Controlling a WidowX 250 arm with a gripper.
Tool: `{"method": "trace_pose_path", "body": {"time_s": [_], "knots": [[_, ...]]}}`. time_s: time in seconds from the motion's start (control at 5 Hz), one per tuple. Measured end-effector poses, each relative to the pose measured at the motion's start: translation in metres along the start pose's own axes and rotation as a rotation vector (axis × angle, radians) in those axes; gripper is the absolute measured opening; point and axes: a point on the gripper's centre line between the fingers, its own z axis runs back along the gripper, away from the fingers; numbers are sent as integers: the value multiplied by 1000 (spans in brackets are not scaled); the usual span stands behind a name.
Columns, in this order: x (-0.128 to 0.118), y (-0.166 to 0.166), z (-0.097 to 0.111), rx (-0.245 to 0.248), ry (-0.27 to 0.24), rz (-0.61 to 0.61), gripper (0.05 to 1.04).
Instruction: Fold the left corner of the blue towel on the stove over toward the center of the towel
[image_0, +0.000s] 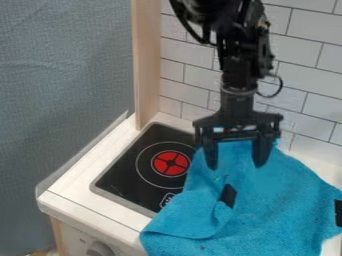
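Gripper (236, 165) fingers were apart. Blue cloth (280, 205) lay under them, spreading mostly toward the camera.

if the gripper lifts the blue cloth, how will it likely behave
The blue cloth looks floppy: it lies in soft folds and drapes over the stove's edge, so it would probably sag when lifted. Its thin, towel-like weave suggests it is light for its size, and its fuzzy surface probably isn't slippery.
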Motion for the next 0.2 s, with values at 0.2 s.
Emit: {"method": "trace_pose_path", "body": {"time_s": [0.2], "knots": [[5,3,13,-22,-20,24,1000]]}}
